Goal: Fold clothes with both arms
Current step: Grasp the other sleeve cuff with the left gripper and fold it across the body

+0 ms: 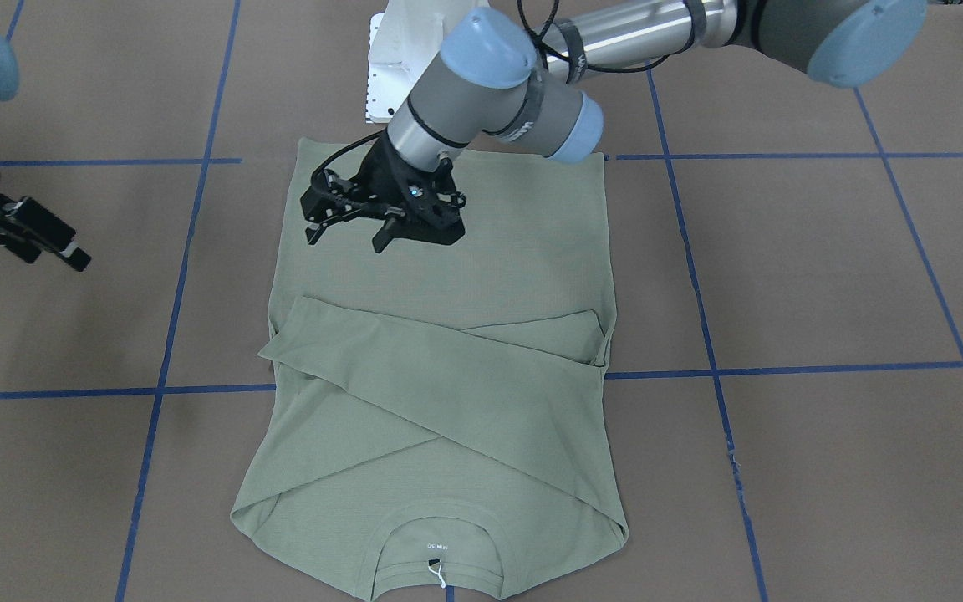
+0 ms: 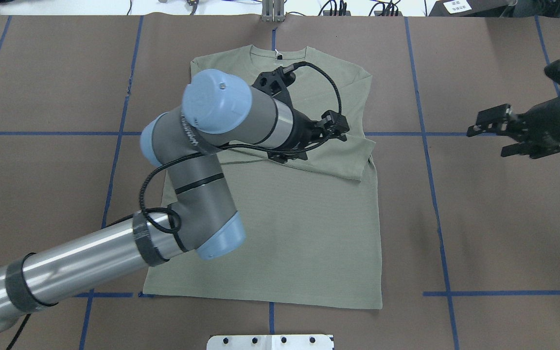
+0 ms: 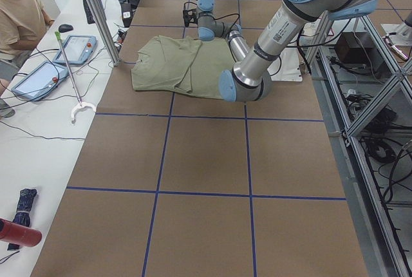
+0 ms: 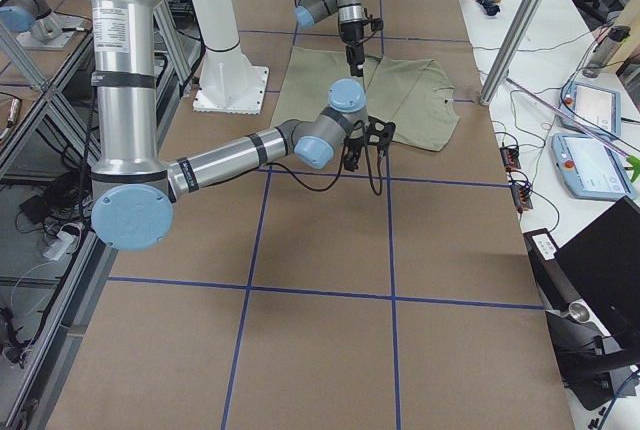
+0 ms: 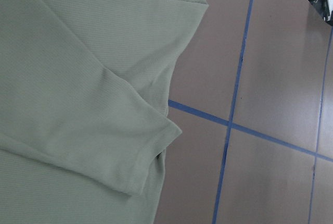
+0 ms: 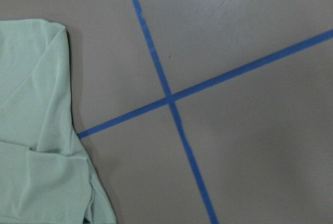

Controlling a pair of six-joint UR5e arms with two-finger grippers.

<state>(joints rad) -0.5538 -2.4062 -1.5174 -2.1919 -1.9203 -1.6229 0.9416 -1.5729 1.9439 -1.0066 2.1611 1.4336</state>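
The sage-green shirt (image 1: pixel 448 401) lies flat on the brown table, collar (image 1: pixel 440 535) and white neck tag (image 1: pixel 435 573) toward the operators' side. Both sleeves are folded across the chest and cross each other. In the overhead view the shirt (image 2: pixel 299 233) sits at mid-table. My left gripper (image 1: pixel 348 238) hovers above the shirt's lower body, open and empty; it also shows in the overhead view (image 2: pixel 338 129). Its wrist view shows a folded sleeve cuff (image 5: pixel 151 151). My right gripper (image 2: pixel 486 142) is open and empty, above bare table well off the shirt's side; it also shows in the front view (image 1: pixel 55 255).
Blue tape lines (image 2: pixel 430 146) divide the brown table cover. The white pedestal base (image 1: pixel 389 58) stands at the robot's edge. In the left side view a metal post (image 3: pixel 96 13), tablets (image 3: pixel 80 48) and a seated person (image 3: pixel 19 6) are at the far side.
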